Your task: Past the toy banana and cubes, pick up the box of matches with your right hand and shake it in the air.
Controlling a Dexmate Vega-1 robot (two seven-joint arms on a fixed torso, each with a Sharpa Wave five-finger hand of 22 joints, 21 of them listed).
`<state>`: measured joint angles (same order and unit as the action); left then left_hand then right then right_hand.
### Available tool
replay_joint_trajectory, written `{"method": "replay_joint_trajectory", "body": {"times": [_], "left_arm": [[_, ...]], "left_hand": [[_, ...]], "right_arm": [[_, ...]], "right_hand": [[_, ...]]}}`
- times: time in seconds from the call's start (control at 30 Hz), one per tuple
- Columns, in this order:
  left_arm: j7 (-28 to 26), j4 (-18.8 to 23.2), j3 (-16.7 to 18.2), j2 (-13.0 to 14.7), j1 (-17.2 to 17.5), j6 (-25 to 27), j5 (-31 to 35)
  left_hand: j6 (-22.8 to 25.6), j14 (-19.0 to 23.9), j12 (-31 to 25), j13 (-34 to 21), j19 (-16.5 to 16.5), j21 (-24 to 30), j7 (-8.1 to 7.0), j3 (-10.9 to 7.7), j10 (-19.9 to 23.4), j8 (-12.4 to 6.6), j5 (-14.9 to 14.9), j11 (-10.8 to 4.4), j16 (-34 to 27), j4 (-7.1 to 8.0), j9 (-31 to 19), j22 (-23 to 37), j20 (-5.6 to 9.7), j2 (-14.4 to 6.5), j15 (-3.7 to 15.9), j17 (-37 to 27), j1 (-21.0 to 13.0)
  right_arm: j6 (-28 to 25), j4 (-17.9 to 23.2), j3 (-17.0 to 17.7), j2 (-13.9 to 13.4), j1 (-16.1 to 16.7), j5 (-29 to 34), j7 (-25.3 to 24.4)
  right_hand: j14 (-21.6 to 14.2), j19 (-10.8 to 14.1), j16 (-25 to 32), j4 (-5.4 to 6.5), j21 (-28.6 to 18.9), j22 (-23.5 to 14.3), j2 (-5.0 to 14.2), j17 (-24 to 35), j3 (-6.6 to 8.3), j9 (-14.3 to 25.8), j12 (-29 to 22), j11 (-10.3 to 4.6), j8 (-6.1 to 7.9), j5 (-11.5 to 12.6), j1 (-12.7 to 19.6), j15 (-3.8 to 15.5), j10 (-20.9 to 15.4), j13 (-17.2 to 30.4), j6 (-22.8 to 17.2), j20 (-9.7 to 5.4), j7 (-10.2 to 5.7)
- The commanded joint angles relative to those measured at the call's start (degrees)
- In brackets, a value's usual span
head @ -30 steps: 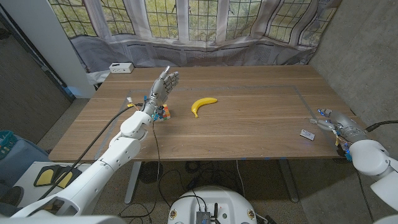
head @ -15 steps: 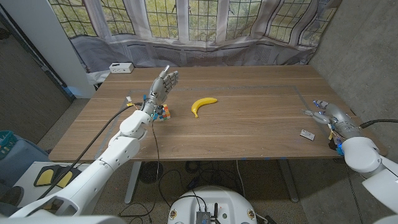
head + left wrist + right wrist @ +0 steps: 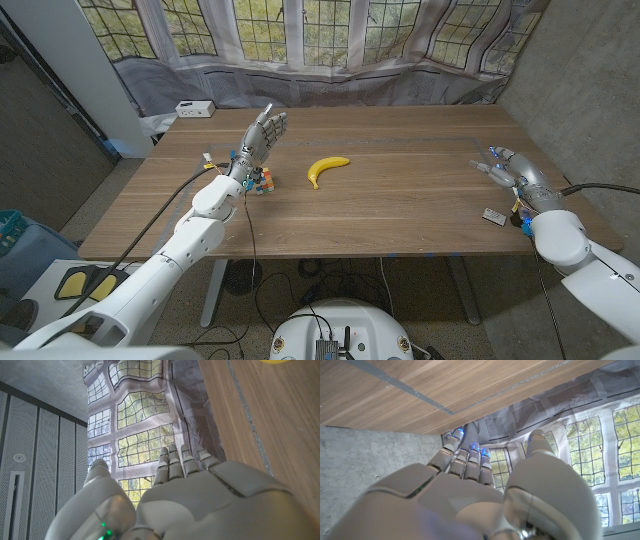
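Lying near the table's right edge, the box of matches (image 3: 494, 215) was recorded ungrasped. Right hand (image 3: 508, 169), empty with fingers extended, was noted raised beyond it. Risk judged: the flat box could be nudged off the edge (image 3: 560, 215).

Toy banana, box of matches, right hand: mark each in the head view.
toy banana (image 3: 326, 168), head view, middle of its curve
box of matches (image 3: 494, 215), head view, centre of top face
right hand (image 3: 508, 170), head view, back of hand
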<state>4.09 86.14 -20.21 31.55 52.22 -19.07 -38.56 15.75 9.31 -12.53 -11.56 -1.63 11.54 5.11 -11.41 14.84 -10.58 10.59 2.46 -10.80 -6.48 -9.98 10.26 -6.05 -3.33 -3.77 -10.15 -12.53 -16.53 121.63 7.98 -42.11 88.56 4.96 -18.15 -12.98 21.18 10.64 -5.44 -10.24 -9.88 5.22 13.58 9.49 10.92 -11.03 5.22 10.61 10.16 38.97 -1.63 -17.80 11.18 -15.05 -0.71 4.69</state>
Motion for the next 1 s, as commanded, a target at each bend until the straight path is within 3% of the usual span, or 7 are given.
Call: {"method": "replay_joint_trajectory", "body": {"times": [0.03, 0.53, 1.0], "left_arm": [[0.7, -1.2, 0.2, -0.6, -0.3, -0.4, -1.0], [1.0, -1.2, 0.3, -0.9, -0.4, -0.6, -1.5], [0.0, 1.0, 0.4, 0.0, 1.0, 0.1, -1.1]], "left_hand": [[0.5, -0.3, 0.1, -0.1, 0.4, 0.0, 0.12, -0.17, -0.1, -0.25, -0.2, 0.07, 0.0, -0.27, -0.3, 0.2, -0.21, 0.1, 0.03, -0.2, 0.3], [0.4, -0.3, 0.1, -0.1, 0.5, 0.0, 0.1, -0.19, -0.2, -0.21, -0.2, -0.04, 0.0, -0.29, -0.3, 0.2, -0.24, 0.1, -0.02, -0.2, 0.3], [0.3, -0.3, 0.1, -0.1, 0.4, 0.0, 0.07, -0.21, -0.2, -0.21, -0.2, 0.07, 0.0, -0.31, -0.3, 0.2, -0.22, 0.1, 0.07, -0.2, 0.4]], "right_arm": [[6.1, -4.7, -4.8, 0.3, -5.8, -3.7, -2.6], [9.9, -8.5, -11.2, -1.7, -12.9, -5.8, -3.3], [15.3, -13.8, -17.1, -1.0, -20.0, -9.4, -2.5]], "right_hand": [[-0.7, 0.3, 0.8, -0.19, -0.6, 0.0, 0.4, -0.1, 0.18, 0.1, -0.5, 0.29, 0.53, 0.4, -0.4, -0.22, -0.8, 0.2, -1.2, 0.07, -0.12], [-0.9, 0.3, 1.0, -0.39, -0.7, 0.0, 0.68, -0.1, 0.31, 0.1, -0.8, 0.21, 0.79, 0.4, -0.5, -0.28, -1.2, 0.1, -1.9, 0.16, -0.25], [-1.2, 0.5, 1.3, -0.57, -0.8, 0.0, 1.03, -0.1, 0.45, 0.1, -0.9, 0.1, 1.0, 0.3, -0.5, -0.28, -1.7, 0.1, -2.8, 0.25, -0.56]]}}
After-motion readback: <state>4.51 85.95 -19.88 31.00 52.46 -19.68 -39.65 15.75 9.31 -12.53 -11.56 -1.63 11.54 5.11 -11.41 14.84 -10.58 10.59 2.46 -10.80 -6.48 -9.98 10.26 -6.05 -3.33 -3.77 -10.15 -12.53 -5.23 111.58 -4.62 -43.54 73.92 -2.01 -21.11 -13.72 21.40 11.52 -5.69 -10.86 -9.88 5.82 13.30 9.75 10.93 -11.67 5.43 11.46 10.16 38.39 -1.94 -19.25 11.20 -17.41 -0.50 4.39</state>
